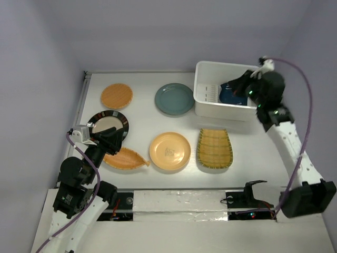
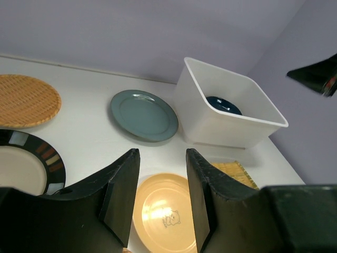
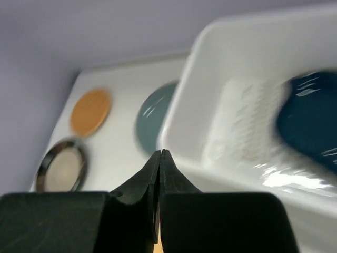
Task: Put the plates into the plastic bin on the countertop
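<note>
The white plastic bin (image 1: 206, 105) stands at the back right of the countertop, with the dark blue leaf plate (image 1: 230, 95) inside it. On the countertop lie the round orange plate (image 1: 116, 96), grey-teal plate (image 1: 174, 98), black-rimmed cream plate (image 1: 100, 122), orange leaf plate (image 1: 129, 159), round yellow plate (image 1: 169, 151) and ribbed yellow oblong plate (image 1: 214, 148). My right gripper (image 3: 161, 153) is shut and empty, raised over the bin's right side (image 1: 239, 84). My left gripper (image 2: 162, 158) is open and empty, held above the orange leaf and black-rimmed plates (image 1: 108, 139).
Pale lavender walls close in the back and both sides. In the left wrist view the yellow plate (image 2: 163, 216) lies between the fingers, with the teal plate (image 2: 143, 114) and the bin (image 2: 231, 126) beyond. A taped strip runs along the near edge (image 1: 179, 200).
</note>
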`<state>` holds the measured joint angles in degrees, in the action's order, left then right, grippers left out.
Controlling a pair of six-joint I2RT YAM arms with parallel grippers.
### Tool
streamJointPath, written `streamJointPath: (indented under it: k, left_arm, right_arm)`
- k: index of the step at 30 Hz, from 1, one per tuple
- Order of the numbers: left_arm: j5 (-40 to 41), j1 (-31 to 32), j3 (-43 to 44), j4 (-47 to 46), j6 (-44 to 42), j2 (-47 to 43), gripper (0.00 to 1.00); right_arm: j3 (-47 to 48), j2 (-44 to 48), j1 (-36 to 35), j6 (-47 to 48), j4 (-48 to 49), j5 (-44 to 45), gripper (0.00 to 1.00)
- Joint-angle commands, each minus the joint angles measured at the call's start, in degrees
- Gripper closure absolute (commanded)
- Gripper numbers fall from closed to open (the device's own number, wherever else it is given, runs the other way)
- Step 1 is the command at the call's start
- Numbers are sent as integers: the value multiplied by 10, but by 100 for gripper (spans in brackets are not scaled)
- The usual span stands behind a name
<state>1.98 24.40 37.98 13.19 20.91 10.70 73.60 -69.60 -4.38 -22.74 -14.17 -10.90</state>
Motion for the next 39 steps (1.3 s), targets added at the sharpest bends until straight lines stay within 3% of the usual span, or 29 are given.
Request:
streamJointPath:
  k: [1, 4, 7, 9, 11, 12, 14, 18, 22, 30, 31, 32, 35, 39]
  left_arm:
    - [1, 4, 8, -18, 2, 4, 63]
    - [-2, 4, 8, -19, 1, 6, 63]
    - [-4, 4, 8, -19, 1, 7, 63]
    - [-4, 4, 8, -19, 1, 6, 63]
    - [-4, 4, 8, -19, 1, 7, 63]
    - [-4, 4, 8, -19, 1, 8, 63]
    - [-2, 4, 8, -18, 2, 10, 63]
    - [-3, 4, 8, -18, 2, 11, 63]
    - [-3, 4, 8, -19, 1, 10, 63]
    - [-6, 4, 8, -19, 0, 10, 63]
    - [-6, 4, 8, -19, 0, 10, 63]
    - [-5, 4, 8, -19, 0, 9, 63]
    - [-6, 4, 8, -19, 0, 8, 63]
    - [-7, 4, 8, -20, 0, 8, 63]
  right_arm:
    - [-167, 61, -135, -38, 93, -11, 100]
    - [-295, 89, -216, -75, 165, -4, 100]
    - [-346, 71, -299, -104, 183, 28, 100]
    - [-375, 36, -336, -123, 201, 61, 87]
    - [-370, -10, -349, -124, 206, 98, 64]
    - [-365, -25, -356, -122, 205, 106, 59]
    - [-349, -52, -361, -110, 206, 133, 51]
    - [-296, -117, -361, -98, 170, 191, 51]
    - [-276, -161, -361, -92, 155, 221, 52]
    - [-246, -245, -373, -92, 165, 169, 60]
    - [-244, -247, -373, -93, 165, 168, 64]
    - [-240, -245, -373, -93, 164, 169, 77]
    - [-231, -224, -373, -93, 147, 196, 100]
    - [-226, -97, -373, -86, 136, 216, 100]
